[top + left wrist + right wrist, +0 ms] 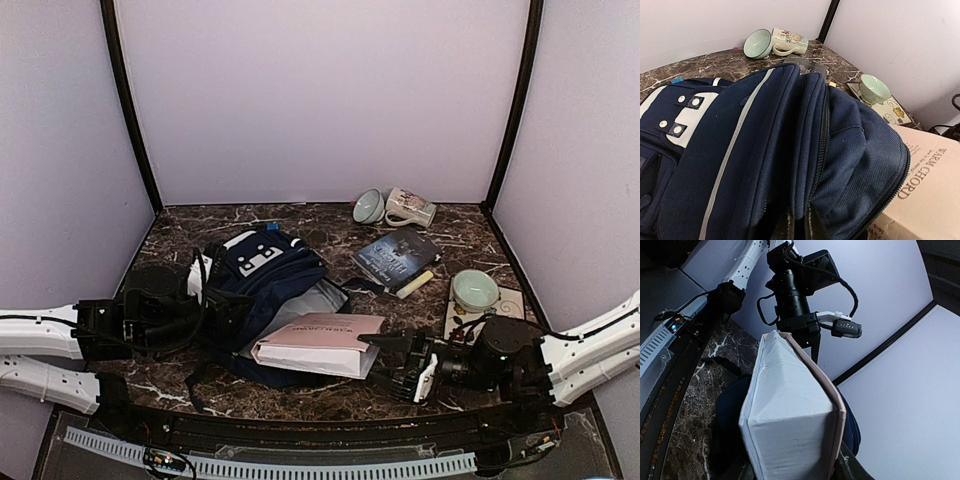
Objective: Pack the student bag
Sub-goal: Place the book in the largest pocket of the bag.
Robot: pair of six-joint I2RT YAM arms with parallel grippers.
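Note:
The navy student bag [262,272] lies left of centre on the table with its main compartment open toward the right. My left gripper [207,312] is shut on a fold of the bag's fabric at the opening, which the left wrist view [801,227] shows pinched between the fingers. My right gripper [388,353] is shut on a thick pink book [322,341] titled "Warm Chord". It holds the book flat, with the left end at the bag's open mouth. The book fills the right wrist view [790,415] and shows at the right of the left wrist view [935,200].
A dark book [397,256] and a yellow stick [416,283] lie behind the pink book. A green cup [474,290] stands on a square tile [512,301] at the right. A tipped mug [411,208] and a green bowl [368,207] lie by the back wall.

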